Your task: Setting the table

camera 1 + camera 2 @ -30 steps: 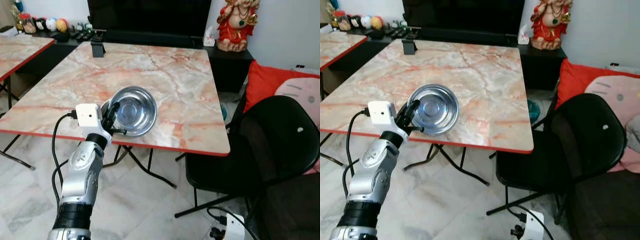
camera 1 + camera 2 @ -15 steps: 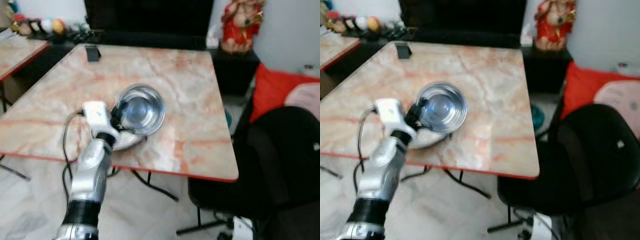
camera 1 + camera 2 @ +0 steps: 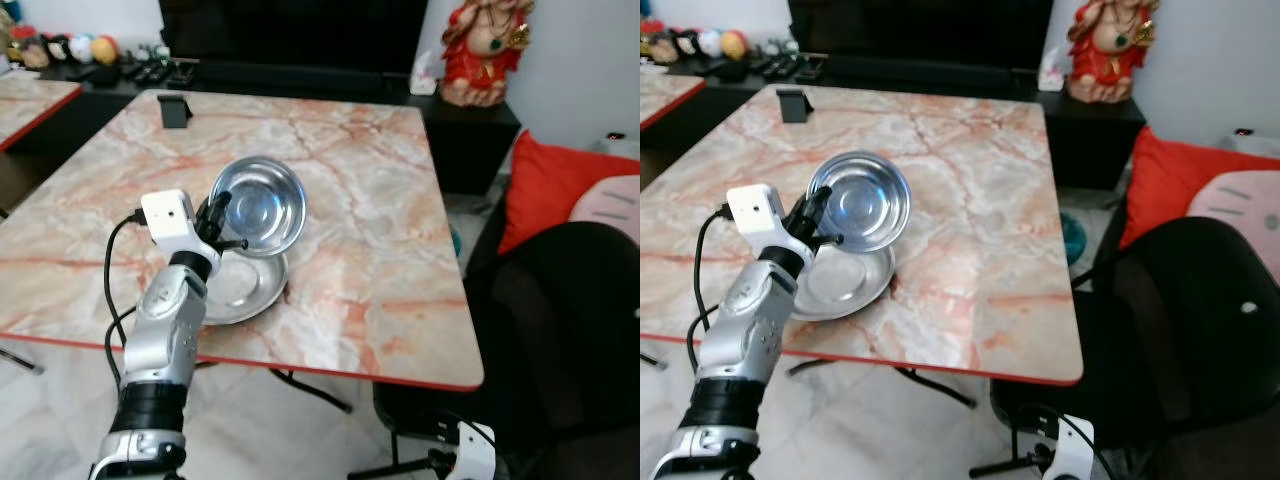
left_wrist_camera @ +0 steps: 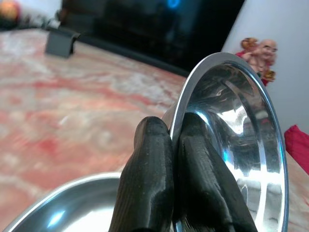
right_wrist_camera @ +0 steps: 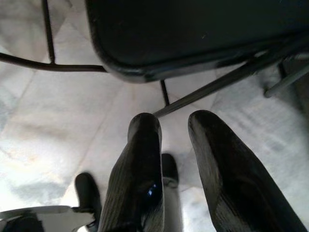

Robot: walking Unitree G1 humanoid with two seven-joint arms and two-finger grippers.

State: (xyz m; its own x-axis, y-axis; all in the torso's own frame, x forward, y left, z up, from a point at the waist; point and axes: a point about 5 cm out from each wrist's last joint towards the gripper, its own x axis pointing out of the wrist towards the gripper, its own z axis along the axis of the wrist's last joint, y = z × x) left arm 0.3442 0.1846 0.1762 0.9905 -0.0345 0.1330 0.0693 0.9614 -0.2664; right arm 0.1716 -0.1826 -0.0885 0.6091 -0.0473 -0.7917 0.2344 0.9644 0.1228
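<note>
The left claw (image 3: 222, 222), pinching the upper bowl's (image 3: 258, 206) rim, now holds it tilted above the lower bowl (image 3: 243, 288); 2 bowls separated, only one on the desk (image 3: 380, 230).

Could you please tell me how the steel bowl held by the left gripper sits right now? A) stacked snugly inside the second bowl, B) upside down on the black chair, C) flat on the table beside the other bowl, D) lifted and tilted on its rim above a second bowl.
D: the left gripper pinches the rim of the upper bowl, which is raised and tilted, while the second bowl lies flat on the table beneath it.
</note>
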